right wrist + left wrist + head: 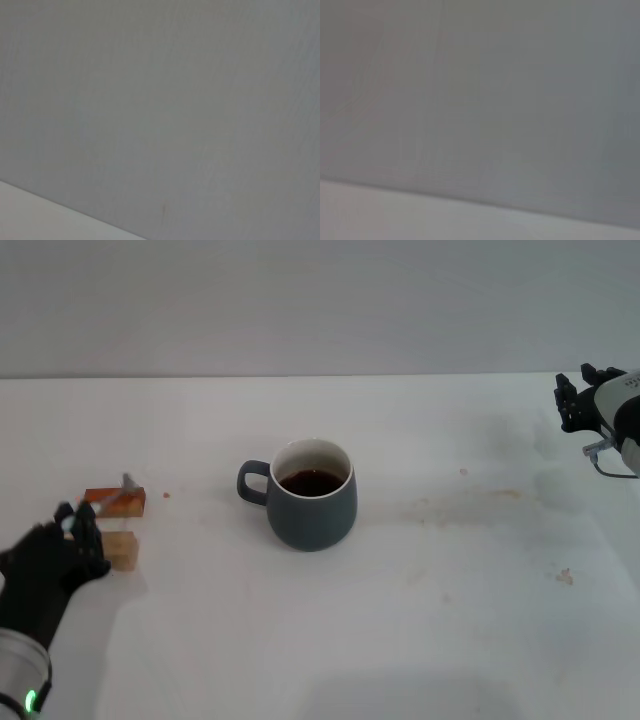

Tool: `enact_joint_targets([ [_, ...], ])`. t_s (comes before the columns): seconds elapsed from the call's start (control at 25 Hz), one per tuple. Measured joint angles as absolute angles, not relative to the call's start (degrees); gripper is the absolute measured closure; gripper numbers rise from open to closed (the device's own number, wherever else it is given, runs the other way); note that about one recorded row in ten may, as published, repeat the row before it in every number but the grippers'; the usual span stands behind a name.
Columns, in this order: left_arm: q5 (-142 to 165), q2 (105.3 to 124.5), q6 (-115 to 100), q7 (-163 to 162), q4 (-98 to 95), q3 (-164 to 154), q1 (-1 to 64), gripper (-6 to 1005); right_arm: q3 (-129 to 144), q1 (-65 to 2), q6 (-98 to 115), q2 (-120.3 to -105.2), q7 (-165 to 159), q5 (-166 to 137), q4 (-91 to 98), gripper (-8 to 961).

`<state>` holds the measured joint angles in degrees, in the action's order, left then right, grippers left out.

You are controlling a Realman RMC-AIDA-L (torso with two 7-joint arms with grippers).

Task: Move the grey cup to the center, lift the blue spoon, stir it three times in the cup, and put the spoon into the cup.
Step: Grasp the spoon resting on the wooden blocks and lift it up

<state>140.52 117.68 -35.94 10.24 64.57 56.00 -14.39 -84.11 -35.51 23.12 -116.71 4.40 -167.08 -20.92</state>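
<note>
Grey cup [311, 497] unmarked, mid-table; left pincer [82, 530] by wooden blocks [115, 502], right pincer [578, 400] far right; its grip state unclear.

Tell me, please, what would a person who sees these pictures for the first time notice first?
First the grey cup, upright mid-table with dark liquid inside, handle toward the robot's left. Then the left gripper at the table's left edge, right beside two wooden blocks, holding the blue spoon. The right gripper hangs far right.
</note>
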Motion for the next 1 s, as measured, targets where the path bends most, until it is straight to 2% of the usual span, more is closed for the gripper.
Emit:
enact_joint_targets([
  [1.0, 140.63, 117.68, -31.57, 12.1, 67.14, 59.19, -13.72, 853, -84.11, -35.68, 22.45, -116.72, 4.48, -166.89, -20.92, 661],
])
